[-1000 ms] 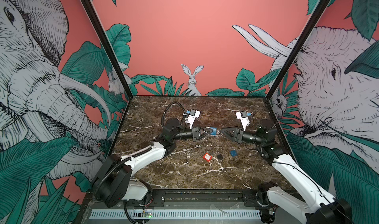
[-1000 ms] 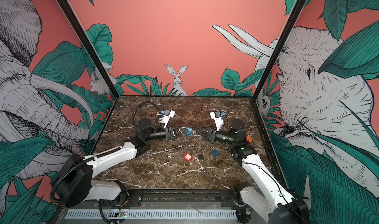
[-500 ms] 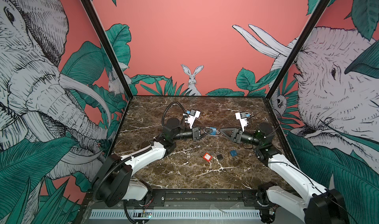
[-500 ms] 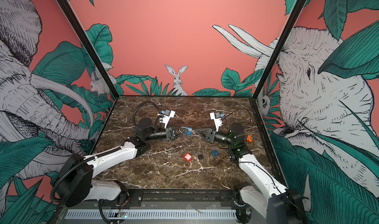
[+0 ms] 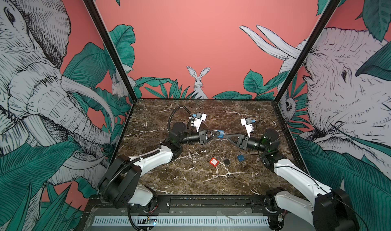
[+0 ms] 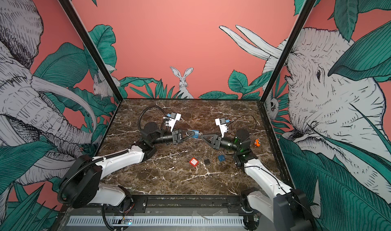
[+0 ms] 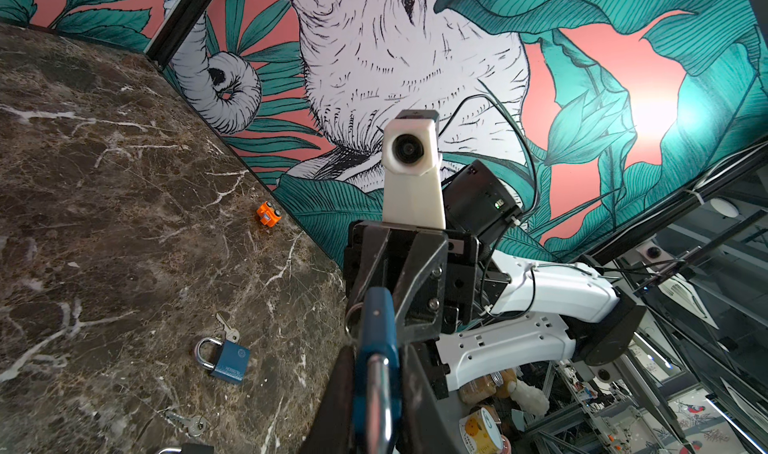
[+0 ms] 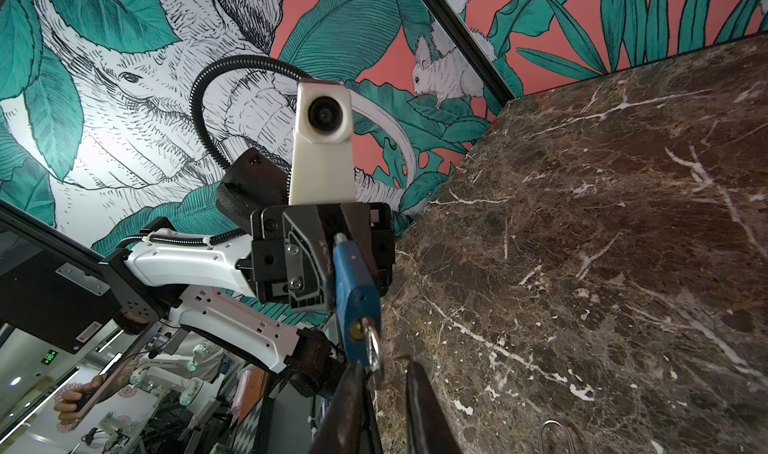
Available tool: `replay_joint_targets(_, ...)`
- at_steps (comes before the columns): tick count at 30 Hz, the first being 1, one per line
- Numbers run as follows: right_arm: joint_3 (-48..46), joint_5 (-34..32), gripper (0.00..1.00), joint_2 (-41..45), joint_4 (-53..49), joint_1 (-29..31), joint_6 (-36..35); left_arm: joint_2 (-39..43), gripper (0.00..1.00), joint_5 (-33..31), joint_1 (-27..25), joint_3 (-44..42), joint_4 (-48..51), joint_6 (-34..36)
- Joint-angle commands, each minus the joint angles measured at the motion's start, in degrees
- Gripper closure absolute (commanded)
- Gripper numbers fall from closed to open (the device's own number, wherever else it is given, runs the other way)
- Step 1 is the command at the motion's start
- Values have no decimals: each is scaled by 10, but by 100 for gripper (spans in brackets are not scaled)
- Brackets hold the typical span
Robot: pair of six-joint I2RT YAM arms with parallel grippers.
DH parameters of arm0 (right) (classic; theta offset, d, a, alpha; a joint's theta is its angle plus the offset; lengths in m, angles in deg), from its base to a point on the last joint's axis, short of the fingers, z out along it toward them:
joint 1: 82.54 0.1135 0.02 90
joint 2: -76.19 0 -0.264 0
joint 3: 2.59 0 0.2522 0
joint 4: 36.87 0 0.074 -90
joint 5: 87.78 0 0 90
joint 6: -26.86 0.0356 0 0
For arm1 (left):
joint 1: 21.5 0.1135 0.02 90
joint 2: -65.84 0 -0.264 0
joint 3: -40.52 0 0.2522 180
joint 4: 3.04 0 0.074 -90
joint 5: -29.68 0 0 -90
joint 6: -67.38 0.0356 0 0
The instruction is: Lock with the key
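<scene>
above the middle of a dark marble table point(image 5: 190, 177), the left claw point(image 5: 217, 133) is pinching a blue padlock point(image 5: 220, 133), held off the surface with its keyhole end towards the right claw point(image 8: 382, 373). a key point(image 8: 372, 343) on a ring sticks out of that end. the right claw's fingers stand slightly apart, one on each side of the key. nearer the front of the table lie a red lock point(image 5: 214, 161), a black lock point(image 5: 226, 161) and a blue lock point(image 5: 241, 157).
</scene>
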Motion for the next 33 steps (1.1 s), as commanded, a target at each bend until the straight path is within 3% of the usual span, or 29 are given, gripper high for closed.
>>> replay_joint_targets(1, 17, 9, 81, -1, 29, 3, -5, -1, 100, 15, 2, 4, -38, -3)
replay_joint_targets(10, 53, 16, 82, -8, -27, 3, -27, -8, 100, 21, 3, -1, -56, -10)
replay_joint_targets(21, 45, 24, 84, 0, -17, 4, -9, -6, 100, 20, 2, 7, -53, -9)
replay_joint_targets(28, 40, 30, 97, 6, -9, 4, 0, -4, 100, 20, 2, 4, -53, -9)
replay_joint_targets(33, 33, 37, 100, 7, 4, 2, 5, -9, 100, 17, 5, 3, -64, -14)
